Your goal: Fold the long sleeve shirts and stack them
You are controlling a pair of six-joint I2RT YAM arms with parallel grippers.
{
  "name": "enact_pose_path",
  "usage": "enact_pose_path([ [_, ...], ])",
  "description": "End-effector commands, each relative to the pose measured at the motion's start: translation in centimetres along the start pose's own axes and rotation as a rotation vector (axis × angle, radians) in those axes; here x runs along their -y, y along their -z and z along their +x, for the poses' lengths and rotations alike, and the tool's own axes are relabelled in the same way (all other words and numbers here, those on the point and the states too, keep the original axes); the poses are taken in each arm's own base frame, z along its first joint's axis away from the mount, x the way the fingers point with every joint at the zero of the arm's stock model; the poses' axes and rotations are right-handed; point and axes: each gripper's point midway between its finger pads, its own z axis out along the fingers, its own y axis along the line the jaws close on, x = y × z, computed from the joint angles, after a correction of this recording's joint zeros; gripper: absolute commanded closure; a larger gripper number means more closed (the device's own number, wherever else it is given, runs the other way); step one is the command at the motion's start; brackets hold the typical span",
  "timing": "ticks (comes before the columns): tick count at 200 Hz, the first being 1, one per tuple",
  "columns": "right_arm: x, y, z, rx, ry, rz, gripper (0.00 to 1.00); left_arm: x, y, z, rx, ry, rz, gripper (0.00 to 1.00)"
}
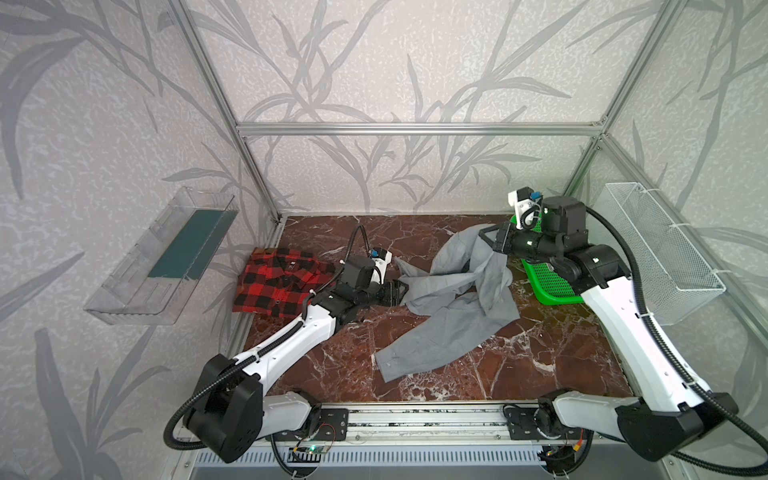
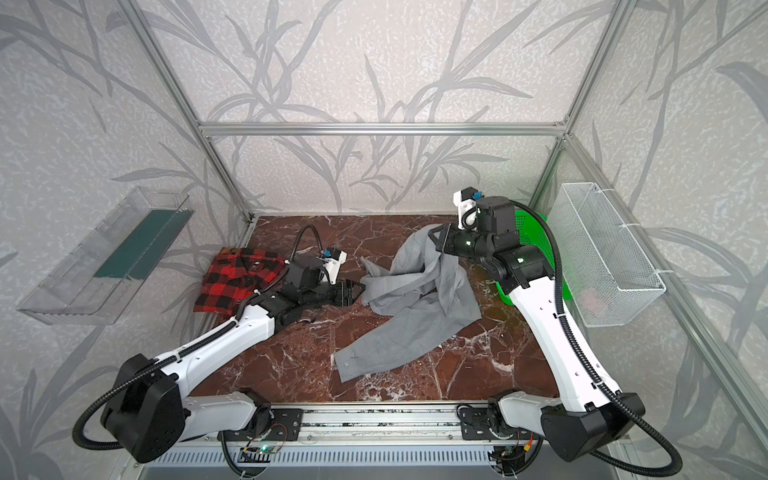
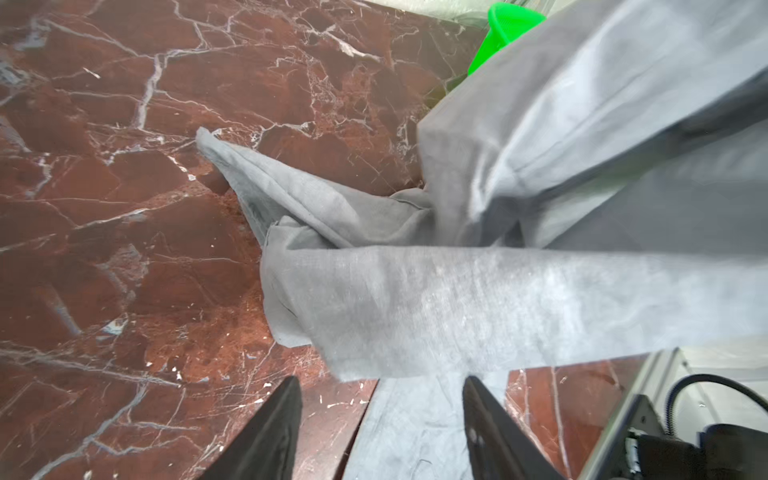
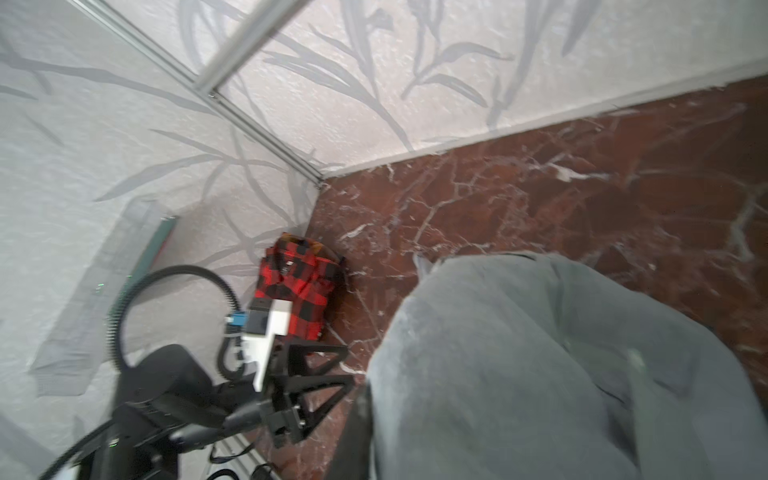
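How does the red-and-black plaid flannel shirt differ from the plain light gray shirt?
The red-and-black plaid flannel shirt is folded compact at the marble tabletop's left edge; the plain light gray shirt sprawls crumpled mid-table. The plaid shirt lies flat; the gray shirt's far end rises to the right tool. Both rest on that tabletop.

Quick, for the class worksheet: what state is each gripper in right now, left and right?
Left gripper: open, at the edge of the gray shirt, gripping nothing.
Right gripper: nearly closed, gripping the gray shirt and holding its end up.
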Motion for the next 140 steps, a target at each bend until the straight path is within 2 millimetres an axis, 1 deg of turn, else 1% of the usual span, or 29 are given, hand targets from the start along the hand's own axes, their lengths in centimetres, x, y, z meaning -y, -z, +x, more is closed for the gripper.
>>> enact_pose_path([
  [1, 6.1, -0.4, 2.1, 0.007, -0.057, 0.172, 0.64, -2.9, 1.6, -1.4, 0.054, 0.019, -0.150, 0.37],
  [8, 7.3, 0.0, 2.4, 0.023, -0.057, 0.217, 0.60, -3.6, 2.1, -1.5, 0.060, 0.047, -0.176, 0.37],
  [22, 8.3, 1.0, 2.8, 0.056, -0.059, 0.274, 0.55, -5.1, 3.0, -1.7, 0.061, 0.107, -0.238, 0.37],
  [31, 8.4, 1.9, 2.7, 0.088, -0.067, 0.287, 0.52, -5.8, 3.4, -1.7, 0.052, 0.140, -0.269, 0.36],
  [40, 7.9, 2.3, 2.8, 0.108, -0.087, 0.261, 0.48, -6.5, 3.7, -1.7, 0.040, 0.175, -0.297, 0.37],
  [49, 6.7, 1.9, 3.5, 0.095, -0.099, 0.217, 0.47, -7.2, 3.9, -1.5, 0.021, 0.213, -0.321, 0.37],
  [60, 5.0, 0.9, 5.0, 0.061, -0.107, 0.178, 0.46, -7.8, 3.9, -1.4, -0.006, 0.246, -0.340, 0.37],
  [71, 3.2, -0.5, 6.6, 0.029, -0.058, 0.163, 0.42, -8.6, 3.9, -1.2, -0.038, 0.284, -0.370, 0.37],
  [75, 2.9, -1.0, 7.1, 0.015, -0.035, 0.177, 0.40, -8.8, 3.9, -1.1, -0.053, 0.293, -0.375, 0.37],
  [82, 2.9, -1.3, 7.4, 0.010, -0.003, 0.219, 0.39, -9.1, 3.8, -0.9, -0.076, 0.309, -0.377, 0.37],
  [93, 4.0, -1.6, 7.3, 0.025, 0.053, 0.304, 0.36, -9.7, 3.8, -0.6, -0.111, 0.348, -0.388, 0.38],
  [101, 5.2, -1.1, 6.8, 0.039, 0.075, 0.369, 0.36, -10.0, 3.9, -0.4, -0.128, 0.377, -0.387, 0.40],
  [107, 5.2, -0.6, 6.2, 0.063, 0.099, 0.379, 0.36, -10.4, 4.1, -0.2, -0.136, 0.408, -0.404, 0.42],
  [112, 4.5, -0.6, 5.8, 0.083, 0.128, 0.355, 0.36, -10.8, 4.4, -0.1, -0.141, 0.423, -0.419, 0.42],
  [121, 2.5, -1.2, 5.6, 0.107, 0.185, 0.284, 0.36, -11.1, 4.7, -0.1, -0.141, 0.438, -0.425, 0.42],
  [128, 0.7, -2.2, 6.1, 0.086, 0.230, 0.221, 0.33, -11.3, 5.0, -0.4, -0.132, 0.444, -0.421, 0.42],
  [140, -1.9, -5.0, 8.2, -0.041, 0.273, 0.121, 0.30, -11.6, 5.5, -1.0, -0.100, 0.463, -0.419, 0.42],
])
